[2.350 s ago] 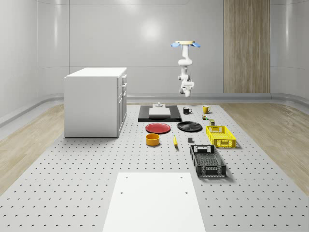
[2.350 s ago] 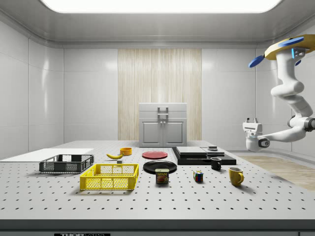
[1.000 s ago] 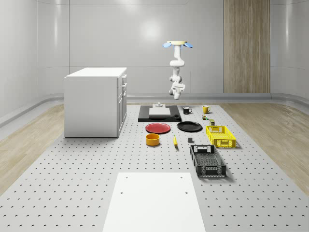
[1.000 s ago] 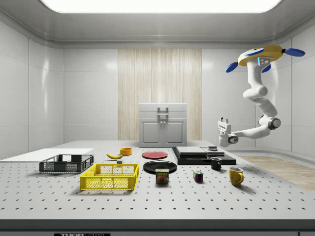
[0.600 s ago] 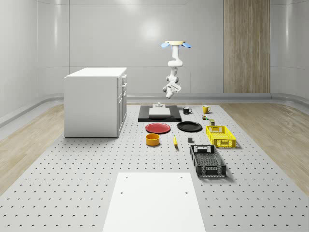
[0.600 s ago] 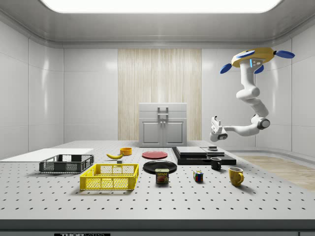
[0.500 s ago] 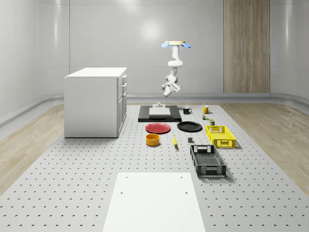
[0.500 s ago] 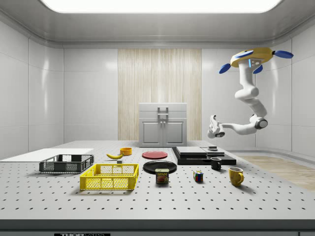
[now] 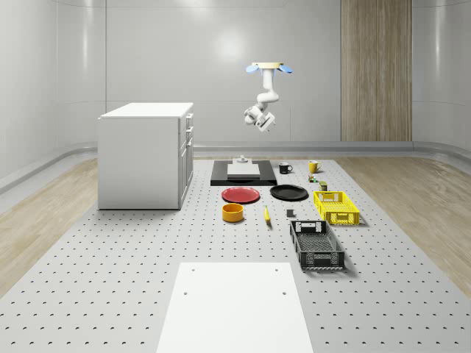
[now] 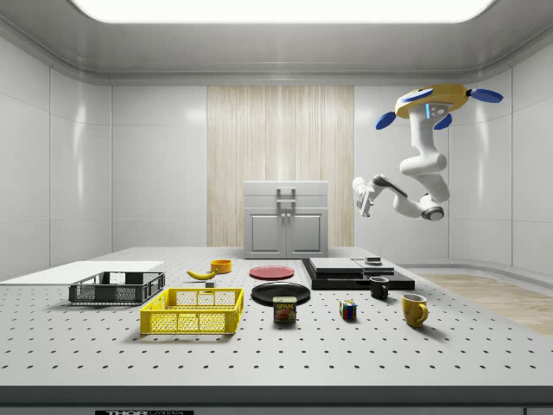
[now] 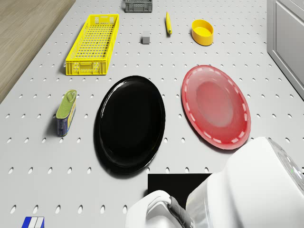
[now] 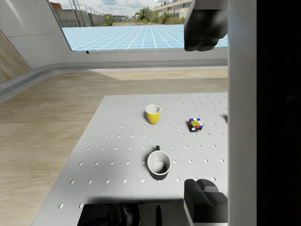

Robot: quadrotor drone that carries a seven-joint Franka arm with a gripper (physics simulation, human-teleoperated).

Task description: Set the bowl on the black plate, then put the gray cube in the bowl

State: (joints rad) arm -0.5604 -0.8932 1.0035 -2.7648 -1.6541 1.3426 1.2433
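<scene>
The yellow bowl (image 9: pixel 232 212) (image 11: pixel 202 32) sits on the table in front of a red plate. The black plate (image 9: pixel 288 193) (image 11: pixel 129 122) lies bare to the red plate's right in the whole-scene view. The small gray cube (image 9: pixel 290 214) (image 11: pixel 146 40) rests between the banana and the yellow crate. The drone (image 9: pixel 269 68) (image 10: pixel 436 99) hovers high over the table's far end, above the black slab. My gripper (image 9: pixel 266 126) (image 10: pixel 361 197) (image 12: pixel 202 115) hangs folded up below the drone, far above all objects, open and holding nothing.
A white cabinet (image 9: pixel 146 154) stands at the whole-scene view's left. Also on the table: black slab (image 9: pixel 243 173), red plate (image 9: pixel 241 195), banana (image 9: pixel 266 214), yellow crate (image 9: pixel 336 207), black crate (image 9: pixel 316 245), black mug (image 12: pixel 159 164), yellow mug (image 12: pixel 153 114), Rubik's cube (image 12: pixel 195 125), can (image 11: pixel 65 112).
The drone drifted toward the whole-scene view's left, coming over the table's far end. The arm folded up, lifting the gripper higher. Nothing on the table moved.
</scene>
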